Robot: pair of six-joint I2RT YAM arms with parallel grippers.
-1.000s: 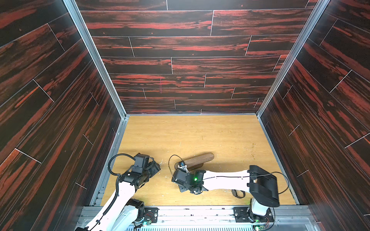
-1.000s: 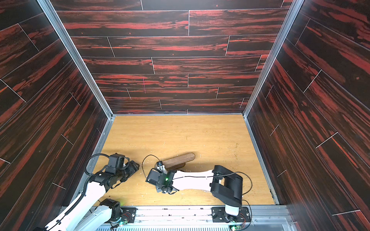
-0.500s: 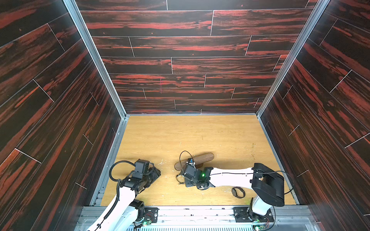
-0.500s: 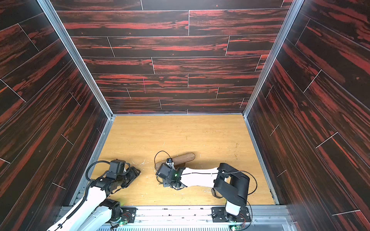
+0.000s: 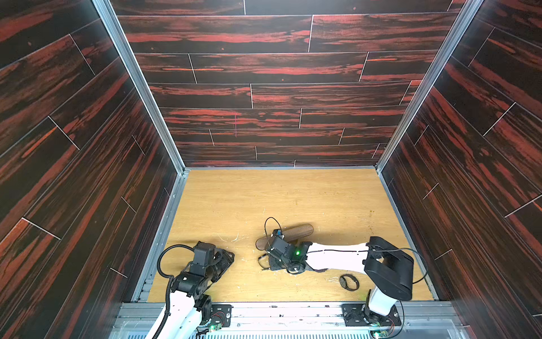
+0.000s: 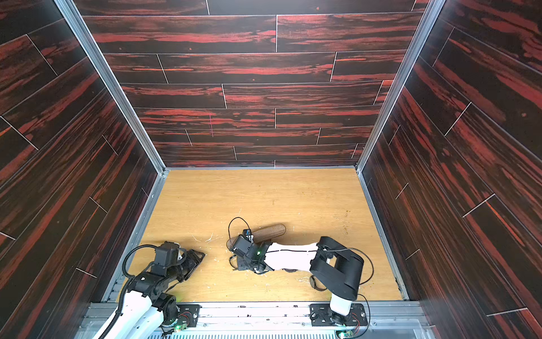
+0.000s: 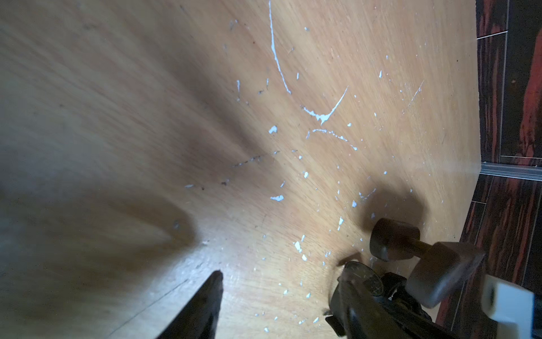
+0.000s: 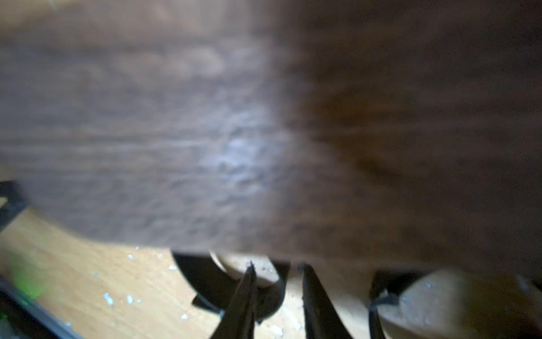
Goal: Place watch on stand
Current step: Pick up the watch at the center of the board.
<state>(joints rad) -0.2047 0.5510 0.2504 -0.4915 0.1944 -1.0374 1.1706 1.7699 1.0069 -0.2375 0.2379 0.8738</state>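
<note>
Right gripper (image 8: 277, 273) has closed in on the stand's (image 5: 296, 232) end nearest the left arm, jaws nearly together on the watch (image 7: 363, 278) strap. Watch is just beside that end, not yet threaded. Left gripper (image 5: 225, 259), apart and empty, has eased back from the stand.

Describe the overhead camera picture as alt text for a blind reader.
A robot's right claw is down at one end of a dark wooden stand on a light wooden table, inside dark red-streaked walls. The left claw sits apart near the front edge, and a black watch lies on the table beside the right arm.
</note>
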